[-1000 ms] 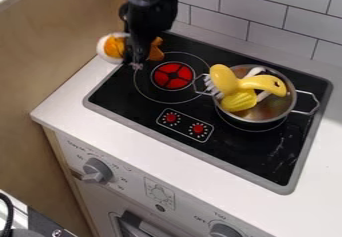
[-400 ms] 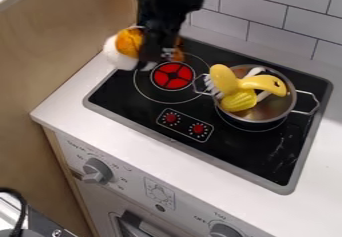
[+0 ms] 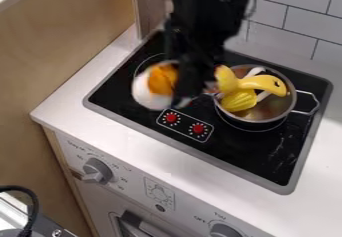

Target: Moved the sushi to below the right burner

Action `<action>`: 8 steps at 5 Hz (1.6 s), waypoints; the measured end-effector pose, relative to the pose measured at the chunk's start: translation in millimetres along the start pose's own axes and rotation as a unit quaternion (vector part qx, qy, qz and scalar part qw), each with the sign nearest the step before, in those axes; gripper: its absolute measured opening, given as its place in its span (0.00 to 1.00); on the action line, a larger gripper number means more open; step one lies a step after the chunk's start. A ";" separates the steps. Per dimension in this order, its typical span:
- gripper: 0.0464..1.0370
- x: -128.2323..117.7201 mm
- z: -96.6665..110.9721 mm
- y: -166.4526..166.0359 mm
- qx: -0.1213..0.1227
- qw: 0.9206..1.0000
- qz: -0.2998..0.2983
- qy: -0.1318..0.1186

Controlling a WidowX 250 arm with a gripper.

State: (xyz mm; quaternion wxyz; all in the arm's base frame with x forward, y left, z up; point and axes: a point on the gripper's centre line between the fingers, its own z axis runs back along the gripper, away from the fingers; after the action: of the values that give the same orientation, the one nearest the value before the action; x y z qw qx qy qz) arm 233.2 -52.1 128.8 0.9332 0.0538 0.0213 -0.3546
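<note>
— In what state is the gripper [image 3: 184, 97] seen?
— It is closed on the sushi [image 3: 153, 92], of which the orange and white parts are shown mostly at its left. One sushi is counted, and it is held over the cooktop [image 3: 259, 153], nearer to the left edge, behind the dial panel [image 3: 185, 125].
— And how is the arm [image 3: 210, 16] placed?
— One arm is seen. It is hung down from the top edge of the view, with its lower end leaned slightly to the left.
— What is found farther out?
— One pot [image 3: 291, 104] is placed near the right edge of the cooktop, over the right burner [image 3: 248, 130]. Yellow toys [image 3: 238, 100] are contained in it, but their number cannot be told surely. Two red dials and two grey oven knobs [image 3: 97, 171] are counted. Beside these knobs, small print is seen.
</note>
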 end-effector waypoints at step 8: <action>0.45 68.1 -52.1 -87.9 -0.051 0.996 0.055 -0.042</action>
State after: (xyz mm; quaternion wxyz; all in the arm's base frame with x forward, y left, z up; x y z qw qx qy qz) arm 225.6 -156.2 64.2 0.9529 -0.0077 -0.0033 -0.3031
